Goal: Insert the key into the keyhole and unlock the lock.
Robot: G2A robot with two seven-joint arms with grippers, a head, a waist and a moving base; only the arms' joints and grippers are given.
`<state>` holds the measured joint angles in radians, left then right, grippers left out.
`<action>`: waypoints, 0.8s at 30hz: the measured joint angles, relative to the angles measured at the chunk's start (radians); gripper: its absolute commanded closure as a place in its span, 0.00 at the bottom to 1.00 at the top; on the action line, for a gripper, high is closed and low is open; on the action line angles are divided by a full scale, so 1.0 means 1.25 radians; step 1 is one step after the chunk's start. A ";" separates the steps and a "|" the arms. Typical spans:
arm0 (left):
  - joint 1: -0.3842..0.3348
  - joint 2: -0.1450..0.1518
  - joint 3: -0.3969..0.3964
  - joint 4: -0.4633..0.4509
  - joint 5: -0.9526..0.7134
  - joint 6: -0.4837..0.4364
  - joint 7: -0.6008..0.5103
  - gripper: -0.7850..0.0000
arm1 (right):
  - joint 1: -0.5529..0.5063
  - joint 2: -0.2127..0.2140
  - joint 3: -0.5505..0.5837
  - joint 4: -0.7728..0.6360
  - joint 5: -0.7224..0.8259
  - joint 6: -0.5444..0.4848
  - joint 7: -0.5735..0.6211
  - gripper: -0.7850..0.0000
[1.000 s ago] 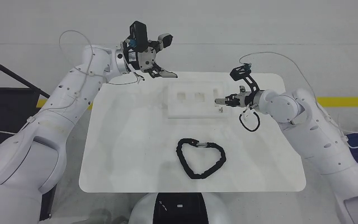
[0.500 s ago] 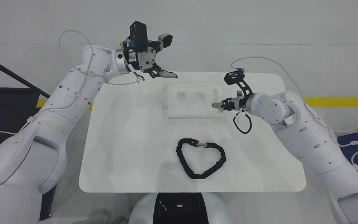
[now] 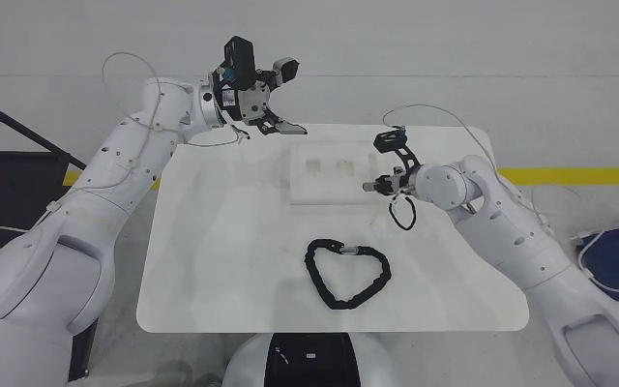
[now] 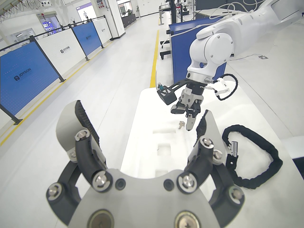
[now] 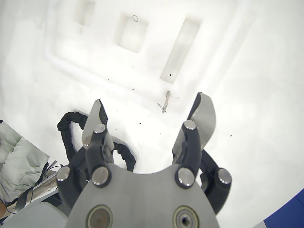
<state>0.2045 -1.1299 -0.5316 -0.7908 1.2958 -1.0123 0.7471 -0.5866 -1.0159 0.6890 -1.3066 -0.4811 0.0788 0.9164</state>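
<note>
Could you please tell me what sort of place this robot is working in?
Probably a robotics test area in a large factory-style hall: blue-and-white barrier panels fence off bays, a yellow line marks the polished floor, and the robot works at a single white table.

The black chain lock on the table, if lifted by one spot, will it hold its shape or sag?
Probably sags: the lock lies in an uneven, kinked loop, more like sleeved chain than a rigid ring. Its fabric-looking sleeve likely isn't slippery. Flat on the table, it seems unlikely to roll.
</note>
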 measured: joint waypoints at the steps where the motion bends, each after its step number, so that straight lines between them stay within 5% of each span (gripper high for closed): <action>1: 0.000 0.000 0.000 0.000 0.000 0.000 0.000 0.00 | 0.002 -0.003 -0.002 0.007 -0.003 0.007 0.003 0.39; 4: 0.000 0.000 0.000 0.000 0.000 0.000 0.000 0.00 | 0.005 -0.010 -0.003 0.024 0.000 0.020 0.009 0.52; 24: 0.000 0.000 0.000 0.000 0.000 0.000 0.000 0.00 | 0.026 -0.055 -0.023 0.114 -0.008 0.033 0.042 0.62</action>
<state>0.2045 -1.1299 -0.5316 -0.7908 1.2958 -1.0123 0.7471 -0.5535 -1.0845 0.6600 -1.1645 -0.4916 0.1206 0.9683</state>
